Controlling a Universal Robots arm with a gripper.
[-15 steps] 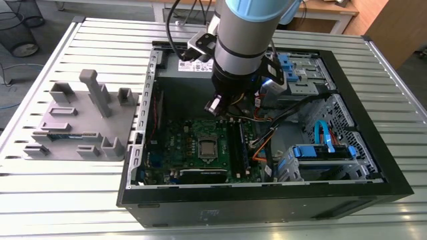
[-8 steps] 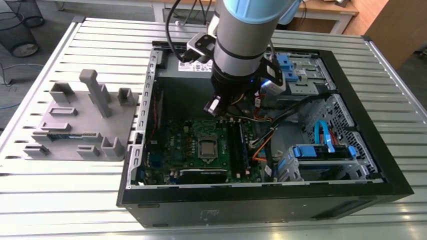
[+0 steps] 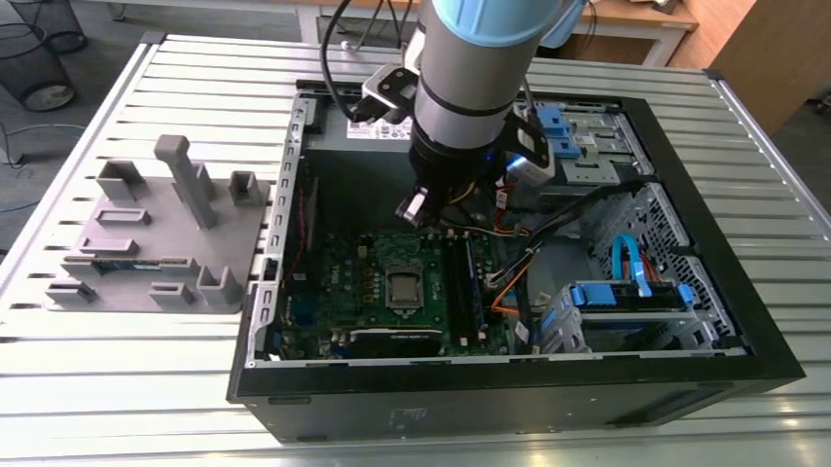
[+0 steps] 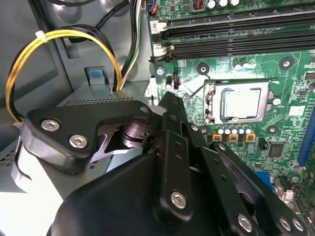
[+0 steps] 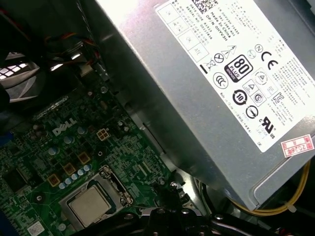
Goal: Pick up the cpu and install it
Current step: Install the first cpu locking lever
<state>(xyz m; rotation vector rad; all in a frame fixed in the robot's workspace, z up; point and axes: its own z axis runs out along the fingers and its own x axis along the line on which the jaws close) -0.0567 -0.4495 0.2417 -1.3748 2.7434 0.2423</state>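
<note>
The cpu [image 3: 405,288] lies flat in the silver-framed socket at the middle of the green motherboard [image 3: 350,263], inside the open computer case. Its shiny square top is plain in both wrist views [image 4: 241,103] [image 5: 88,205]. My gripper [image 3: 422,209] hangs above the board's rear part, near the power supply, and stands apart from the cpu. Its black linkage [image 4: 170,128] points toward the socket, and its tip [image 5: 167,216] is a short way off the socket's corner. I see nothing held in it.
A grey tray [image 3: 156,243] with upright holders sits on the slatted table at the exterior view's left. The power supply [image 5: 221,73], yellow and black cables [image 4: 64,37], memory slots [image 4: 236,34] and a drive cage [image 3: 624,297] crowd the case.
</note>
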